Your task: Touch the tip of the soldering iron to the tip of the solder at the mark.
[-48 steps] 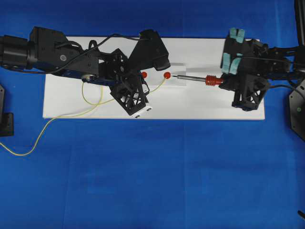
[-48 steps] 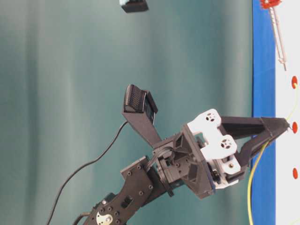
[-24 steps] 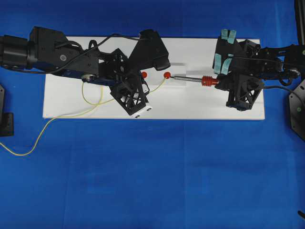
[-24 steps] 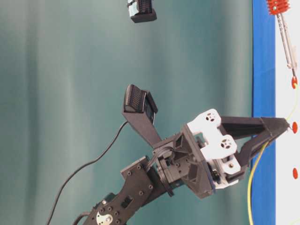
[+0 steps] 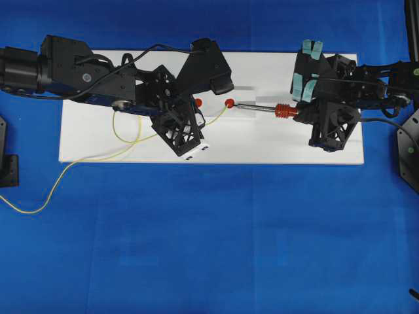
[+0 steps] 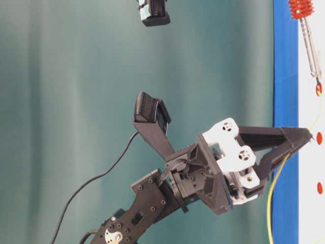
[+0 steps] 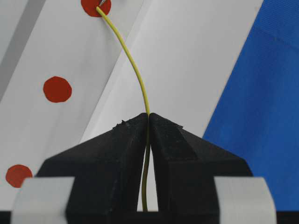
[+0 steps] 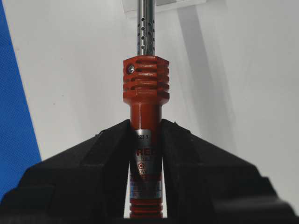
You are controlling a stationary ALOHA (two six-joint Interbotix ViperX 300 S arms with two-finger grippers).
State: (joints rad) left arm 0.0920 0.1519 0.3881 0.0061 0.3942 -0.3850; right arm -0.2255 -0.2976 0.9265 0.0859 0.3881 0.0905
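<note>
Yellow thread-thin solder [image 7: 135, 74] pinched in left gripper [image 7: 148, 116], curving toward 11 o'clock; its tip [image 7: 98, 8] meets the iron's dark tip [image 5: 237, 104] on a round red mark [image 5: 229, 103]. Right gripper [image 8: 145, 128] clenches the ribbed-collared soldering iron [image 8: 145, 93].

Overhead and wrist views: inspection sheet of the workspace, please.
Surface: white board on blue cloth; red dots on the board.
Job's things: soldering iron slanting down, its tip at the red mark; solder ends on that mark.
Clutter: nothing seen.
Grippers: left gripper shut on solder; right gripper shut on soldering iron.
Cables: solder trails off the board leftward.
Surroundings: plain teal backdrop.
</note>
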